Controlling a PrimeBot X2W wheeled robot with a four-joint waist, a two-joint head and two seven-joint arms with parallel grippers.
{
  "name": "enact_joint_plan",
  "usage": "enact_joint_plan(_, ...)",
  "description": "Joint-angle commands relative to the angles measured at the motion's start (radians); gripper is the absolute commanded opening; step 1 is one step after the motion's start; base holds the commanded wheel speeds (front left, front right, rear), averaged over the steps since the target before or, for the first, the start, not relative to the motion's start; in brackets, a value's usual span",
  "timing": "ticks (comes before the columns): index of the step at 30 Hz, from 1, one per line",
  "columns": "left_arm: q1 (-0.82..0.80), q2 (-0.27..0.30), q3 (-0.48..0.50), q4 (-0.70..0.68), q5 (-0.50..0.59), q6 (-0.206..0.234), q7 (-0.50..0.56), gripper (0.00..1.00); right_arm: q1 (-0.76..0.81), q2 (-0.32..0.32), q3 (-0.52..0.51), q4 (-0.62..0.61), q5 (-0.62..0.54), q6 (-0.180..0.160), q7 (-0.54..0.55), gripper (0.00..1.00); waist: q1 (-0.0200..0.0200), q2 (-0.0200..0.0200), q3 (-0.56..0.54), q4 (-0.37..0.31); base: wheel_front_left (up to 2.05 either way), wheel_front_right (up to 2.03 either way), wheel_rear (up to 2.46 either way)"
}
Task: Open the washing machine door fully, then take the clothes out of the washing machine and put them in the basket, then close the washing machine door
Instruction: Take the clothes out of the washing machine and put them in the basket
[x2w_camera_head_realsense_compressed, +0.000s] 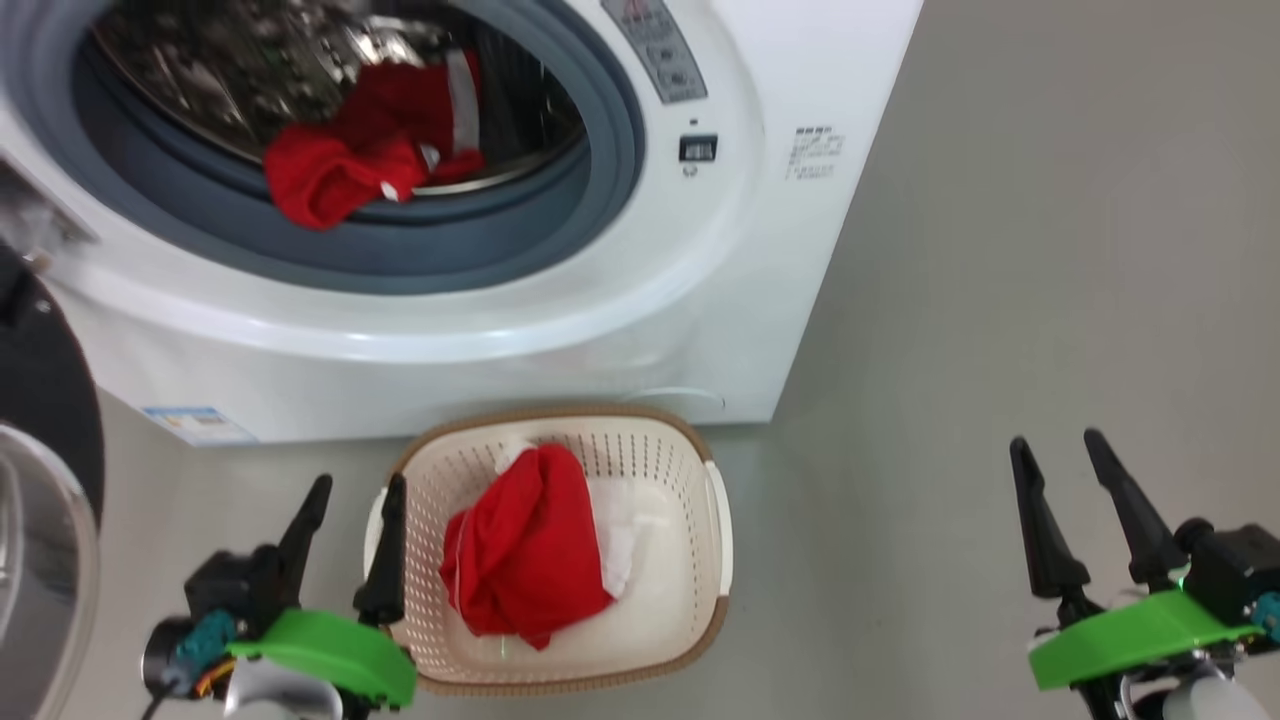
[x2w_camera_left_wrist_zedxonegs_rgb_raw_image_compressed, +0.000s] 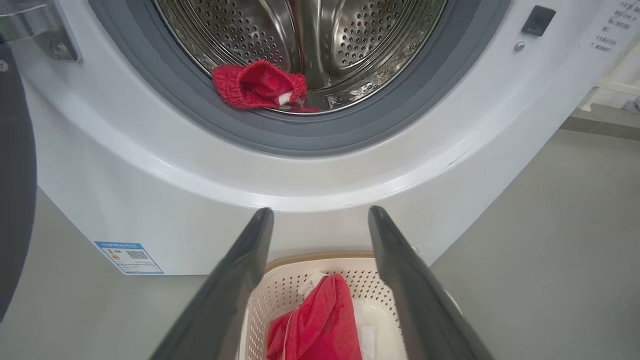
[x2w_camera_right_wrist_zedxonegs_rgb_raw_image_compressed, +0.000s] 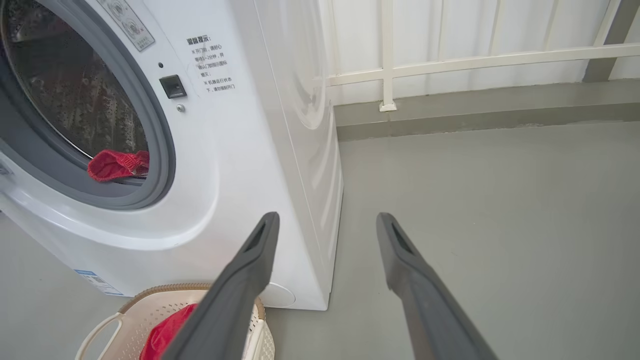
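Clothes lie in basket; right wrist view adds railing (white).

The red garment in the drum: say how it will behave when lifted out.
Probably floppy: the red garment lies crumpled against the grey rubber ring, so it should sag and trail. Likely light, since it looks like thin cloth. It may drag on that ring rather than slide freely.

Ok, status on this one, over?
Open, empty: left end effector, right end effector. One red garment in basket, second garment in drum. Nothing blocking; door open.
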Motion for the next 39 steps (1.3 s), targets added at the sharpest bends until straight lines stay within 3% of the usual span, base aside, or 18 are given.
enact_joint_plan(1, 0.022, 0.031, 0.036, -0.041, 0.009, -0.006, -0.006, 1.00, 0.014, -0.017, 0.022, -0.017, 0.009, 0.006, -0.006, 1.00, 0.0000, 0.0000, -0.055, 0.010, 0.00, 0.00, 0.00)
enact_joint_plan(25, 0.295, 0.030, 0.061, -0.289, 0.038, -0.006, -0.006, 1.00, 0.199, -0.010, -0.037, -0.032, 0.016, 0.006, -0.006, 1.00, 0.0000, 0.0000, -0.217, 0.040, 0.00, 0.00, 0.00)
enact_joint_plan(39, 0.352, 0.020, 0.087, -0.346, 0.050, -0.006, -0.006, 1.00, 0.218, -0.006, -0.053, -0.041, 0.015, 0.006, -0.006, 1.00, 0.0000, 0.0000, -0.221, 0.044, 0.00, 0.00, 0.00)
